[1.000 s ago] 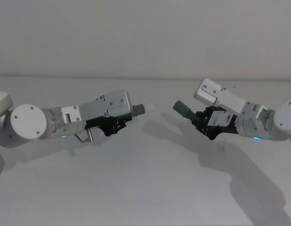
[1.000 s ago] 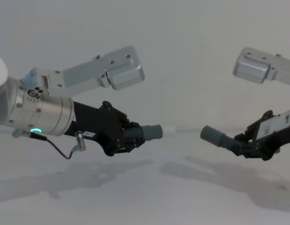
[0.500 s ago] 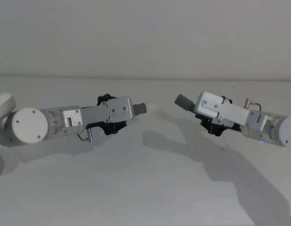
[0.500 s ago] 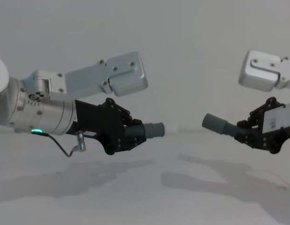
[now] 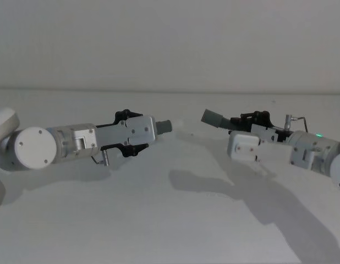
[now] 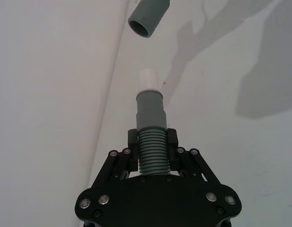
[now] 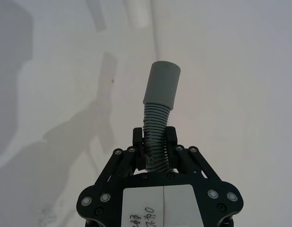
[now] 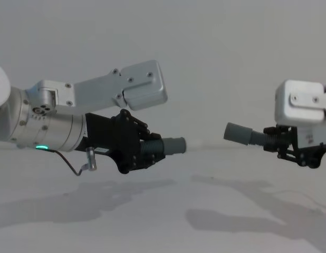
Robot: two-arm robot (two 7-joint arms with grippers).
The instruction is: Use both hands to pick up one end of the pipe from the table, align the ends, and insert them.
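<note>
Both pieces of the pipe hang in the air above the white table (image 5: 159,220). My left gripper (image 8: 148,147) is shut on one ribbed hose (image 6: 152,151), whose grey cuff (image 8: 173,144) carries a white tip (image 6: 149,78) and points right. On the other side my right gripper (image 8: 275,140) is shut on the second ribbed hose (image 7: 155,130). Its cuff (image 8: 238,133) points left and sits a little higher than the left cuff (image 5: 163,126). The two ends face each other across a short gap. The left wrist view shows the right cuff's round opening (image 6: 147,17) ahead, slightly off the line of the left cuff.
The arms throw soft shadows (image 5: 214,179) on the table below the pipe pieces. A plain pale wall (image 5: 170,44) stands behind the table's far edge. A thin cable loop (image 8: 78,168) hangs under the left wrist.
My right wrist has rolled, so its camera housing swung from above the hose to the near side, and its cuff now lies more level. The left gripper has barely shifted.
</note>
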